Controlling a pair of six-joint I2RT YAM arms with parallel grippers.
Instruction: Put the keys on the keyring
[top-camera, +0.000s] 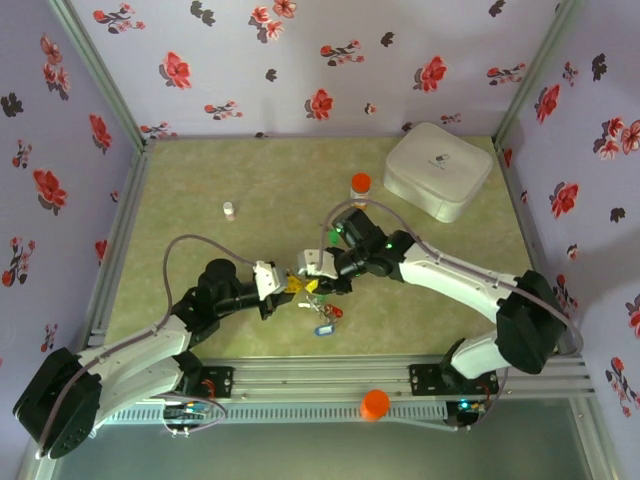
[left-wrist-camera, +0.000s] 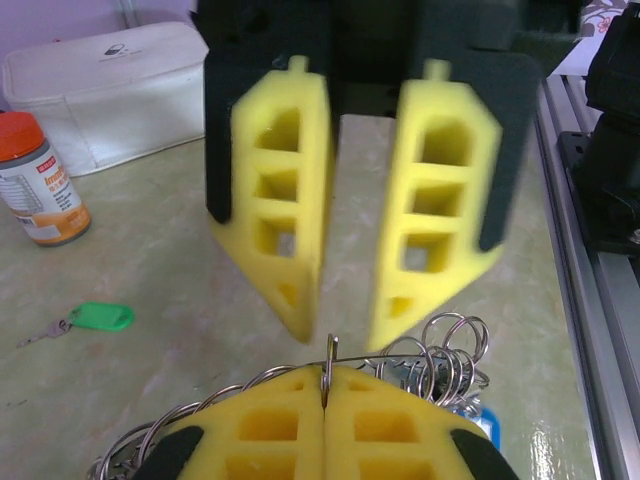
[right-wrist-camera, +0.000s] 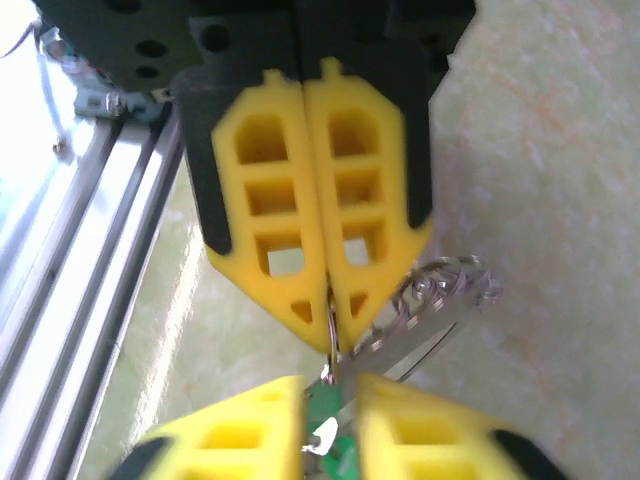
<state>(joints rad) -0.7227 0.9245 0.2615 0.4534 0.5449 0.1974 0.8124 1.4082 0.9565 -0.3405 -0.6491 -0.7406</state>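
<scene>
My left gripper is shut on a small split ring standing edge-on, and the thin wire of the keyring runs across that ring at the fingertips. A bunch of small rings sits on the hoop to the right, above a blue tag. My right gripper faces it, open. In the right wrist view a green tag lies in the gap of the right gripper, under the shut left gripper. From above, both grippers meet mid-table over the keys. A green-tagged key lies alone.
An orange-capped bottle stands behind the grippers, and a white case sits at the back right. A small white vial stands at the left. The aluminium rail runs along the near edge with an orange knob.
</scene>
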